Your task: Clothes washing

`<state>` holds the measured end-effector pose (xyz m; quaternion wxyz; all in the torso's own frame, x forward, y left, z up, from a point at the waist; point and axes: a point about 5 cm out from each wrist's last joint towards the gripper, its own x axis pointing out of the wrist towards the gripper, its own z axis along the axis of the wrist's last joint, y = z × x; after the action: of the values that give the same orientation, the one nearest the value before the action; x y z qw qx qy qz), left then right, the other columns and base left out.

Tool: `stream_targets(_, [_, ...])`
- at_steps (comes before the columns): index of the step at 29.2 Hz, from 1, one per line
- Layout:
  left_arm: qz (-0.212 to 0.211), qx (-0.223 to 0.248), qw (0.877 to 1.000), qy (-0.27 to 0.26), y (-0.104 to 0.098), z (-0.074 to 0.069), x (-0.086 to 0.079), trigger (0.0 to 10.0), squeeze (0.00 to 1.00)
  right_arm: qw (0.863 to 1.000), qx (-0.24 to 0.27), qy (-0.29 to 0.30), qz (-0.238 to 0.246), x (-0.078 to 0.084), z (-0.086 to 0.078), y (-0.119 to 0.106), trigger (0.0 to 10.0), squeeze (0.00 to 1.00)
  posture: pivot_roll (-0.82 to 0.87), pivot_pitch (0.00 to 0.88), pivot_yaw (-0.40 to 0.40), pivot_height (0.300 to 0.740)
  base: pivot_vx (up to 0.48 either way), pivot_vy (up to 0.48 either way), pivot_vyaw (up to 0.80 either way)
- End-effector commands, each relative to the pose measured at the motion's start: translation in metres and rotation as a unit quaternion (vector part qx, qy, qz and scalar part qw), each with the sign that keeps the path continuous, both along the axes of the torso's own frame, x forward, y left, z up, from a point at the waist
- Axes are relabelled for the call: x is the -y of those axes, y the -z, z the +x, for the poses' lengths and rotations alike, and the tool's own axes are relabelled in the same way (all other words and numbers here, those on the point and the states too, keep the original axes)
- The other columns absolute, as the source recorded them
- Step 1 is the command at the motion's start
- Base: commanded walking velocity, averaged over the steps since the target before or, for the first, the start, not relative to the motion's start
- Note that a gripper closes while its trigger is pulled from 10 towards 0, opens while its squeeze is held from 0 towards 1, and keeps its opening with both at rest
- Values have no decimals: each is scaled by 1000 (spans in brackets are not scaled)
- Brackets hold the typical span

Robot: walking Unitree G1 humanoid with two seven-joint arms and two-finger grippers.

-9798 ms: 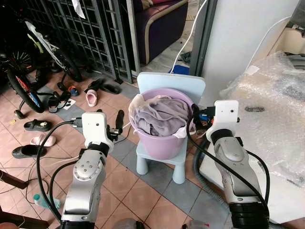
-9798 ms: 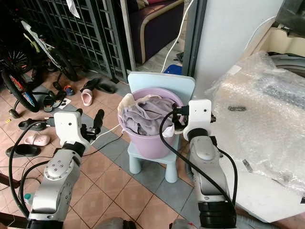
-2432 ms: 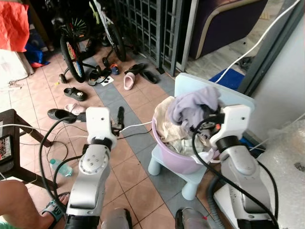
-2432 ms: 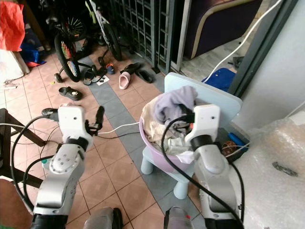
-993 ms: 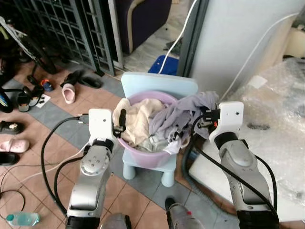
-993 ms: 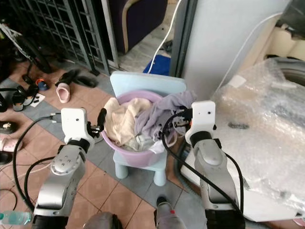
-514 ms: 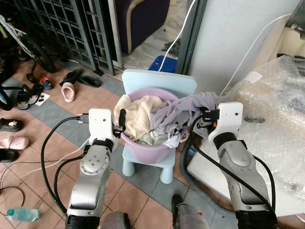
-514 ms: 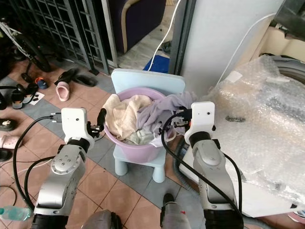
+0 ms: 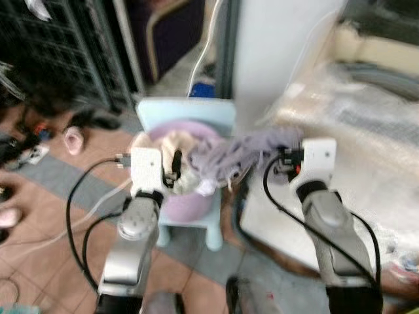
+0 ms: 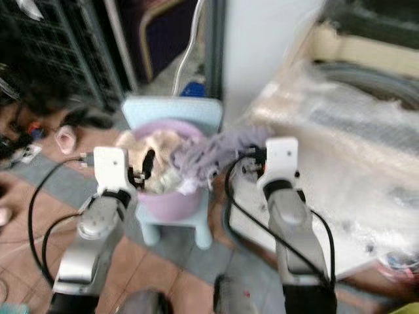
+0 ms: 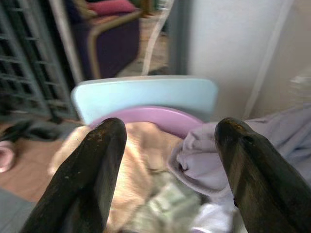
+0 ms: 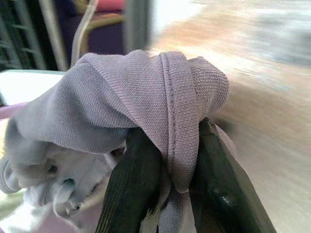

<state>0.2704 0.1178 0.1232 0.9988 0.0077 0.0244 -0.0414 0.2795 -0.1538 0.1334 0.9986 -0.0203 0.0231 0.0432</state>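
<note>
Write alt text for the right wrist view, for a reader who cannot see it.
The right end effector is shut on a grey-purple knitted garment, a thick fold bunched over its two black fingers. The rest of the cloth hangs away from it, and the background is blurred.

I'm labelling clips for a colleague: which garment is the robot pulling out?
A purple tub stands on a pale blue chair. From it, a grey-lilac knit stretches to the right gripper, which pinches it, unlike the cream cloth lying inside.
</note>
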Motion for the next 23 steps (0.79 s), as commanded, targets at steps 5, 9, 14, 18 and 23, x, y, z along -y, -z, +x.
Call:
stream_targets(5, [5, 1, 1000, 0, 0, 0, 1, 10000, 0, 1000, 11, 3, -2, 1, 2, -4, 10000, 0, -52, 67, 38, 740, -108, 0, -800])
stream_targets(9, [5, 0, 1000, 0, 1, 0, 1, 10000, 0, 1000, 12, 3, -4, 1, 3, -4, 10000, 0, -53, 67, 36, 740, 0, 0, -800])
stream_targets(14, [6, 2, 1000, 2, 0, 0, 0, 10000, 0, 1000, 13, 3, -5, 0, 4, -4, 10000, 0, -50, 68, 42, 740, 0, 0, -800])
stream_targets(18, [3, 0, 1000, 2, 1, -1, 1, 10000, 0, 1000, 8, 3, -7, 2, 1, -1, 10000, 0, -48, 70, 38, 740, 0, 0, -800])
stream_targets(23, [-4, -6, 1000, -5, 3, -2, 0, 10000, 0, 1000, 9, -2, -7, 1, 2, -3, 10000, 0, -52, 68, 33, 740, 0, 0, -754])
